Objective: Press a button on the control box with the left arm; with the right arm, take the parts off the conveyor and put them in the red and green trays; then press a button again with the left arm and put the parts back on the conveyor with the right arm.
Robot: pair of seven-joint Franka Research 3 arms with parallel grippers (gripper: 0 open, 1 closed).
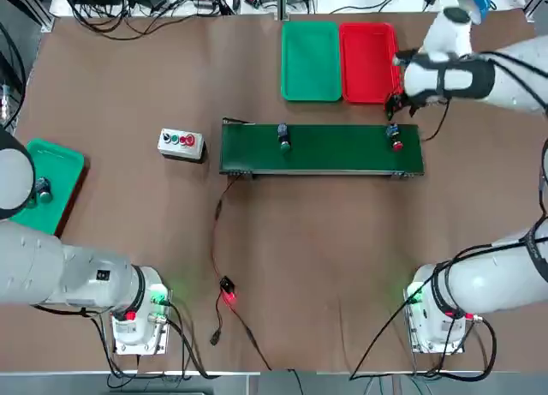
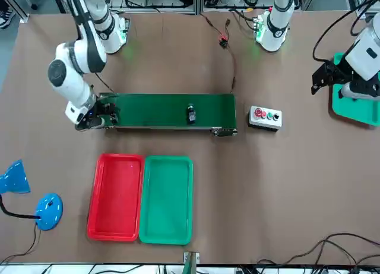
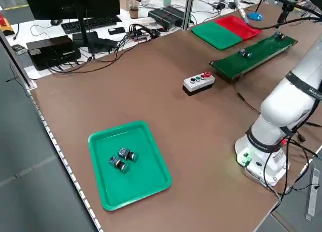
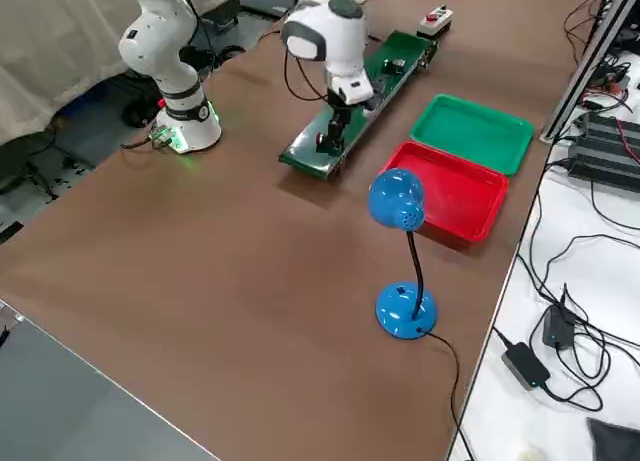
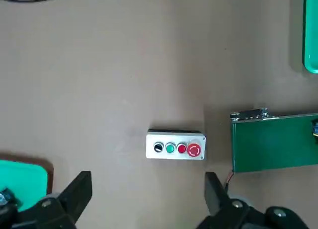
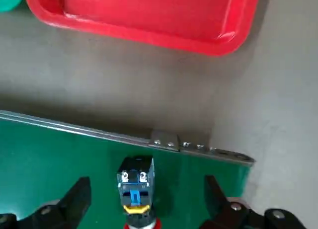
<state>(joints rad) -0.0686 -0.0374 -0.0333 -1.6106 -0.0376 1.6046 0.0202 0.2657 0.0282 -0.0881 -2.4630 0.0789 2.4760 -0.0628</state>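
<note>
The left gripper (image 5: 148,184) hangs between the side green tray (image 1: 57,174) and the control box (image 1: 181,143), spread and holding nothing; two spare parts (image 3: 123,159) lie in that tray. The box sits just off the conveyor's (image 1: 338,151) left end, its buttons uncovered. One green-ended part (image 1: 284,136) stands inboard of that end; the red-ended part (image 1: 395,138) lies near the right end, between the spread fingers of the right gripper (image 6: 149,184).

The step looks like unloading, with the green tray (image 1: 310,61) and red tray (image 1: 368,62) unfilled. Next calls for lowering squarely, closing, then lifting over the conveyor's far edge; bare table separates it from the red tray's near edge.
</note>
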